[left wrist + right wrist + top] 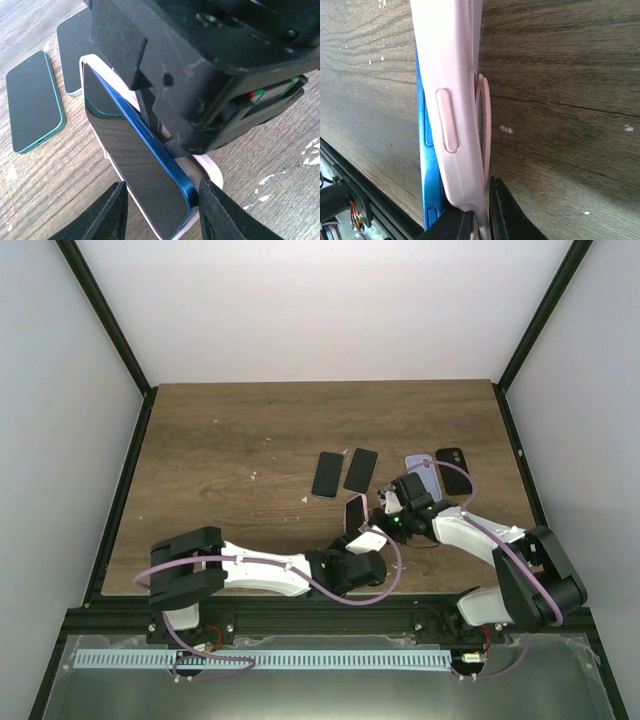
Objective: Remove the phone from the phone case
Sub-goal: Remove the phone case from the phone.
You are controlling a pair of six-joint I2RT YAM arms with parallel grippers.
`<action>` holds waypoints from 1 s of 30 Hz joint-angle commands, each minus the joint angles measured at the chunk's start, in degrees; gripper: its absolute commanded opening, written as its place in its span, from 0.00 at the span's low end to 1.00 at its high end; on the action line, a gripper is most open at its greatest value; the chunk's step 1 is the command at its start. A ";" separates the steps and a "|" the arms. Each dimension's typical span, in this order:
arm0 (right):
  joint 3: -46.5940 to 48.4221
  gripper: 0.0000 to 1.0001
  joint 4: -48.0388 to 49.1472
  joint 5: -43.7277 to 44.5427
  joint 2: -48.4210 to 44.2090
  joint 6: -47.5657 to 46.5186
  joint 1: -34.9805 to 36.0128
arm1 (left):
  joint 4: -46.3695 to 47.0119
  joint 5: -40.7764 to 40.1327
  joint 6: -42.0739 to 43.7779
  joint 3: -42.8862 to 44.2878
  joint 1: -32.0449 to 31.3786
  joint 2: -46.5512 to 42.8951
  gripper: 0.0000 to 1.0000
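Observation:
A blue phone [140, 155] with a dark screen sits tilted in a pink phone case [212, 172]. Its right long edge is lifted out of the case. In the top view the phone [355, 512] is tilted screen up between both grippers. My left gripper [162, 186] straddles the phone's near end: the right finger touches the blue edge, while a sliver of wood shows beside the left finger. My right gripper [480, 215] is shut on a thin lip of the pink case [452, 100], with the blue phone edge [426, 165] beside it. Its black body [210, 65] looms over the phone.
Two dark phones [328, 475] [361, 469] lie flat behind the work spot, and a lavender one [420, 472] and a black one [455, 470] lie to the right. A green-edged phone [35, 102] lies left of my left fingers. The table's front edge [260, 595] is close behind the grippers.

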 commanded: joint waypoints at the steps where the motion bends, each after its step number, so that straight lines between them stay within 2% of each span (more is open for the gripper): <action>1: -0.01 0.01 2.51 -3.03 -1.02 0.43 0.19 | -1.43 -3.63 -0.36 2.25 -0.14 2.07 0.39; 9: -0.65 0.01 4.49 -7.99 -1.18 1.98 -0.42 | -4.96 -7.35 1.22 4.56 -0.08 3.68 0.43; 19: -1.92 0.01 8.38 -15.33 -1.71 4.77 -1.93 | -12.03 -15.23 5.44 3.81 -0.15 1.57 0.43; 26: -3.28 0.01 11.23 -18.88 -2.17 6.48 -2.79 | -15.29 -19.32 5.07 1.31 0.02 0.16 0.49; 28: -3.53 0.01 11.79 -19.53 -2.38 6.90 -2.87 | -15.62 -19.64 4.65 0.90 0.18 0.20 0.46; 30: -3.47 0.01 11.83 -19.67 -2.49 6.93 -2.97 | -15.74 -19.87 4.34 0.69 0.29 0.28 0.38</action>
